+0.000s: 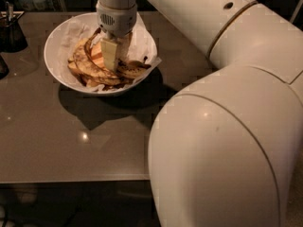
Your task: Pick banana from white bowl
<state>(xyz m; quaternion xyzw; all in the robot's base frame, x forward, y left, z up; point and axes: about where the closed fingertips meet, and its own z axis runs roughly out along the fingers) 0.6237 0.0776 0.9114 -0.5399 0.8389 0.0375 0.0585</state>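
I have the gripper [115, 60] lowered straight into the white bowl [51, 66], among the fruit; whether it has closed on anything I cannot tell. The banana [85, 63], brown and speckled, lies curved along the left of the pile on the crumpled paper [143, 40].

My worries: soft, overripe skin could tear or slip on the lift, a neighbouring banana could ride up with it, or the paper could snag and drag the bowl.

The counter [94, 145] is smooth, dark and glossy, so the bowl may slide. A dark container [10, 30] stands at the far left, and the arm [227, 126] blocks my right side.
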